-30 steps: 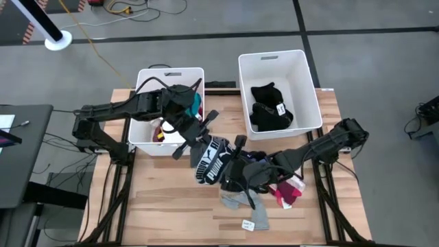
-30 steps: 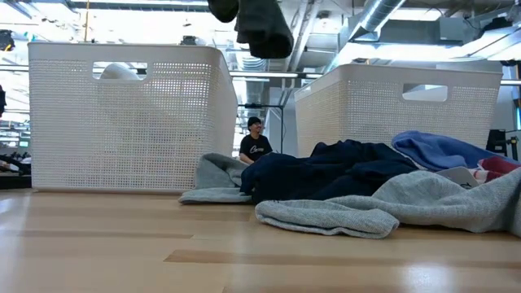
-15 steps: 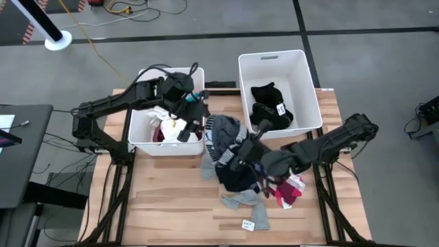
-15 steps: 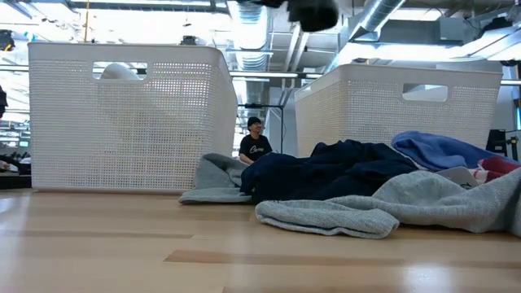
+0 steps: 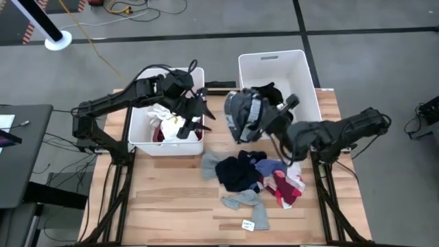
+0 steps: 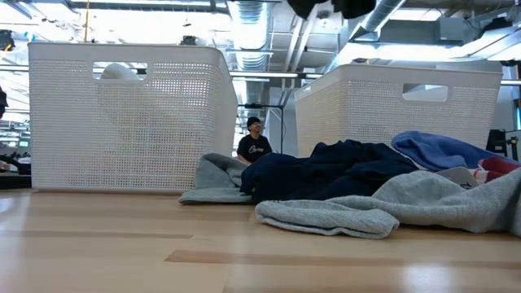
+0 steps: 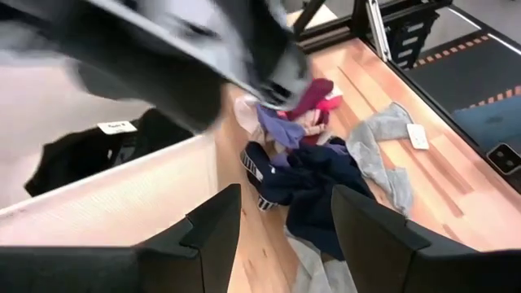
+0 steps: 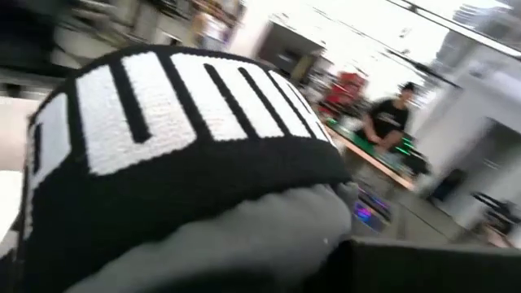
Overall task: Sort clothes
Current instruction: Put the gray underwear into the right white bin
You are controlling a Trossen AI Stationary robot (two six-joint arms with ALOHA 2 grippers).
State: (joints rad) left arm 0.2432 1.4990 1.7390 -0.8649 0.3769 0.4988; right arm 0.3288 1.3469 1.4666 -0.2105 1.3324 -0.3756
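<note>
The right gripper [image 5: 269,118] is closed on a grey garment [image 5: 241,115] with a black and white band, which hangs just beside the near-left rim of the right bin [image 5: 312,86]; the bin's opening lies behind and below the gripper. The right arm is stretched high toward it. The left gripper [image 5: 194,110], fingers parted and empty, hangs over the left bin [image 5: 146,143]

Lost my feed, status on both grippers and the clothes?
Left gripper open over left bin, empty. Right gripper shut on grey-and-black garment, up at right bin edge. Clothes pile on table; path looks clear.
</note>
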